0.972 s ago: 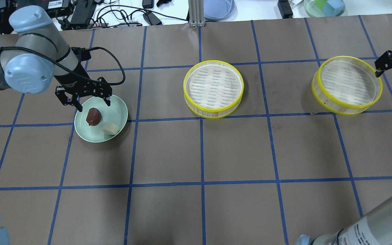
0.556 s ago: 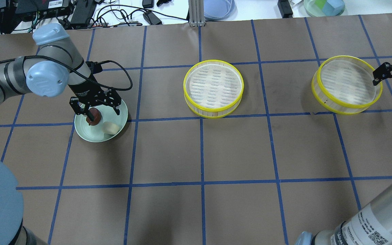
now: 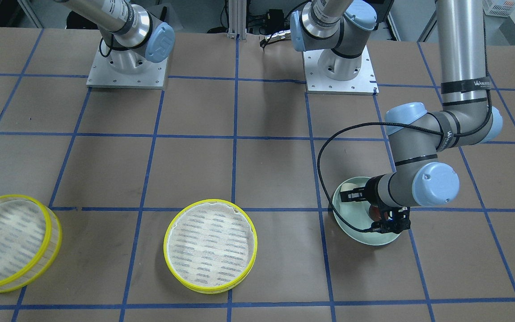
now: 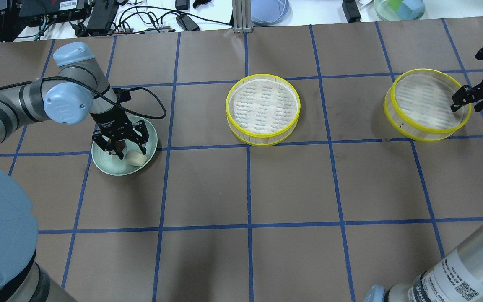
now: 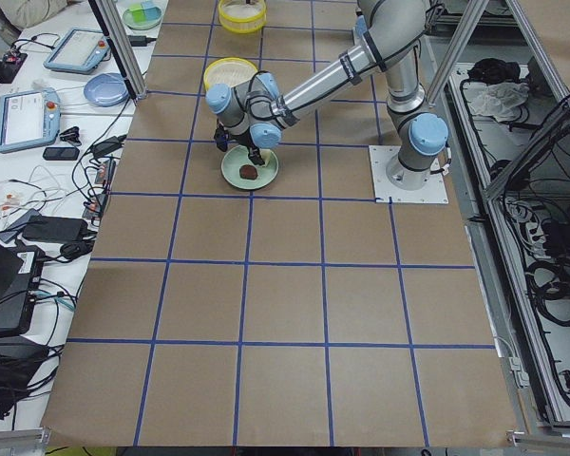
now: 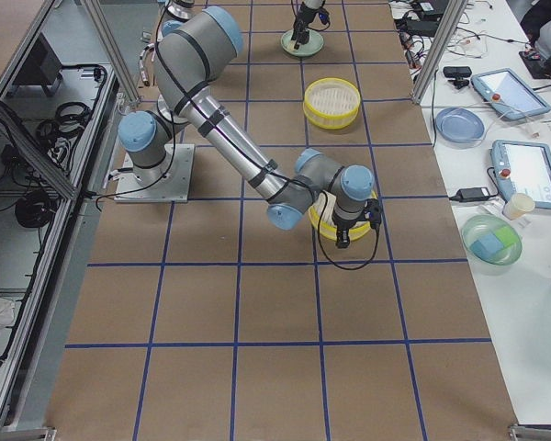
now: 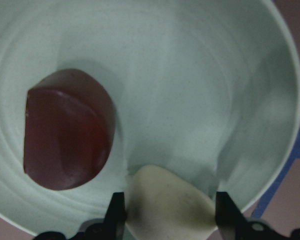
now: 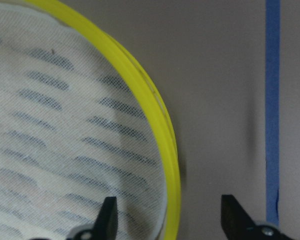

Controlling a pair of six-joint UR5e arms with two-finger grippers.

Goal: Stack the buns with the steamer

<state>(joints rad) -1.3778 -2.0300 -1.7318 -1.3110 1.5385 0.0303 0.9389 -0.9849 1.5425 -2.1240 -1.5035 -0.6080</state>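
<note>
The left gripper (image 4: 120, 146) hangs inside the pale green plate (image 4: 106, 166) at the 9 o'clock side of the desk (image 4: 292, 184), with its jaws wide apart. From overhead its body covers the brown bun (image 7: 65, 135), and only the cream bun (image 4: 136, 158) shows, at its 4 o'clock. The left wrist camera shows both buns, the cream one between the jaws. One steamer tier (image 4: 263, 110) stands at the centre. At 3 o'clock the right gripper (image 4: 466, 102), also wide, straddles the yellow rim of the second tier (image 4: 424, 105).
</note>
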